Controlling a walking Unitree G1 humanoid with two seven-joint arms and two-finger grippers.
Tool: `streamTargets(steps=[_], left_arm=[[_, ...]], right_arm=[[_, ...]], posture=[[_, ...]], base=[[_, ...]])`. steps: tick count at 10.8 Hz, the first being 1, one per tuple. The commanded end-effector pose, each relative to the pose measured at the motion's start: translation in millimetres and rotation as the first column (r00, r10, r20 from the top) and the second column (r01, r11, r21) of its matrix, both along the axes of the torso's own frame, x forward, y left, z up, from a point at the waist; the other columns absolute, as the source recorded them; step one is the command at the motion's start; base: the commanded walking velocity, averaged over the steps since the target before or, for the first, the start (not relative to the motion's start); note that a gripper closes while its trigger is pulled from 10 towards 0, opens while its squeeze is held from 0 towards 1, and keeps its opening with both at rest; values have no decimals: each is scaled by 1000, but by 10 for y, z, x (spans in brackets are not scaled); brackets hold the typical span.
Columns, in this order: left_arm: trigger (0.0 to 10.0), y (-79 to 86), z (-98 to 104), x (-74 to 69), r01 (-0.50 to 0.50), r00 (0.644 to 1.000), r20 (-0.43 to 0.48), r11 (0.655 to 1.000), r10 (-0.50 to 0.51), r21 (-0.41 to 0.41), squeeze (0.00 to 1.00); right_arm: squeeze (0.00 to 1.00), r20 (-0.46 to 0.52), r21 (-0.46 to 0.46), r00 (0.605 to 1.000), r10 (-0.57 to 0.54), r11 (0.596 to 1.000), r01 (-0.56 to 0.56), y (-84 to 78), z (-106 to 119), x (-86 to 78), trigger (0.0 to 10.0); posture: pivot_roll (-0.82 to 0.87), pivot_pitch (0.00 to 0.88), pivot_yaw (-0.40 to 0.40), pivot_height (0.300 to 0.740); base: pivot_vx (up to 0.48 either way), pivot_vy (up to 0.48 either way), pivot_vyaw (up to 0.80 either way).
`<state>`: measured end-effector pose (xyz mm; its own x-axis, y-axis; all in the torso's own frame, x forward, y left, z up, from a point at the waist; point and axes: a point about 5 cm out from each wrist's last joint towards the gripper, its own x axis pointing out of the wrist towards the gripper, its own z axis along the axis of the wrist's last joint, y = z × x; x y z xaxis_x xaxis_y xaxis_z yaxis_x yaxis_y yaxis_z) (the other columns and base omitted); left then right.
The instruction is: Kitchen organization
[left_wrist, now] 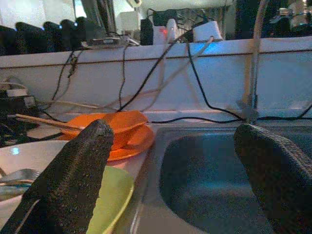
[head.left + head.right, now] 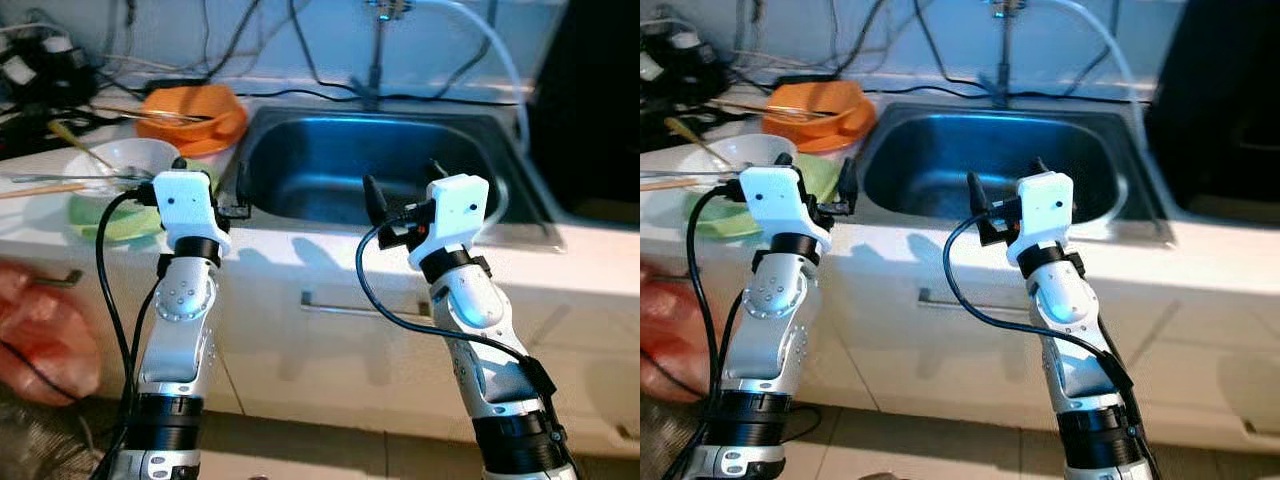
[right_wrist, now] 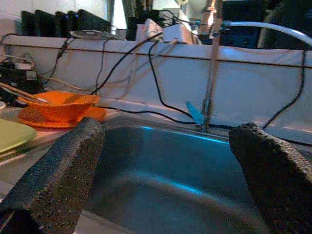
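The stainless steel sink basin is set into the white desk and sits directly ahead of both arms. On the desk just left of the basin lies a stack of dishes: an orange bowl on an orange plate, with wooden chopsticks resting across the bowl. Nearer the front edge stands a white bowl holding utensils, and under it lies a light green plate. The left gripper is raised at the basin's left front corner, above the desk edge, with its fingers spread wide and holding nothing. The right gripper is raised over the basin's front rim, its fingers likewise spread apart and empty. A thin metal tap pipe rises behind the basin against the white wall, where several black cables hang. A metal drawer handle runs along the cabinet front below the desk.
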<state>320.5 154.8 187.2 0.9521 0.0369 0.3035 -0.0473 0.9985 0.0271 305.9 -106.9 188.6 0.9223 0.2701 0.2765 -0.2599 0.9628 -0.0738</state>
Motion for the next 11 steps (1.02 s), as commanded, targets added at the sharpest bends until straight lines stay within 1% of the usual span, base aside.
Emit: streamTargets(steps=[1, 3, 5, 8, 9, 10, 11], left_arm=[[10000, 14, -7, -6, -23, 1000, -10, 1000, 23, -4, 0], [10000, 23, -34, 0, -31, 999, -30, 999, 30, -21, 0], [10000, 29, -51, 4, -33, 999, -42, 999, 33, -17, 0], [10000, 34, -75, 7, -34, 998, -56, 999, 33, -10, 0], [10000, 21, -78, 4, -26, 998, -53, 1000, 26, 7, 0], [10000, -29, -50, -12, 28, 999, -32, 1000, -28, 12, 0], [10000, -49, -39, -19, 47, 999, -27, 999, -46, 20, 0]], right_arm=[[0, 10, -2, 1000, 3, 1000, -3, -10, 29, -19, 10000], [0, 5, -2, 1000, 4, 1000, -3, -12, 20, -17, 10000], [0, 1, -4, 1000, 4, 1000, -4, -12, 5, -19, 10000], [0, 0, -6, 1000, 2, 1000, -2, -19, -3, -23, 10000], [0, 1, -6, 1000, 1, 1000, -1, -22, 0, -26, 10000], [0, 3, -6, 1000, 1, 1000, -1, -21, 4, -26, 10000], [0, 4, -5, 1000, 0, 1000, 0, -20, 7, -25, 10000]], posture=[[-16, 50, 39, 740], [-16, 51, 38, 740], [-14, 51, 38, 740], [-17, 51, 40, 740], [-18, 51, 40, 740], [-17, 50, 40, 740], [-16, 50, 41, 740]], base=[[0, 0, 0], [0, 0, 0], [0, 315, 0], [0, 480, 0], [0, 0, 0], [0, 0, 0], [0, 0, 0]])
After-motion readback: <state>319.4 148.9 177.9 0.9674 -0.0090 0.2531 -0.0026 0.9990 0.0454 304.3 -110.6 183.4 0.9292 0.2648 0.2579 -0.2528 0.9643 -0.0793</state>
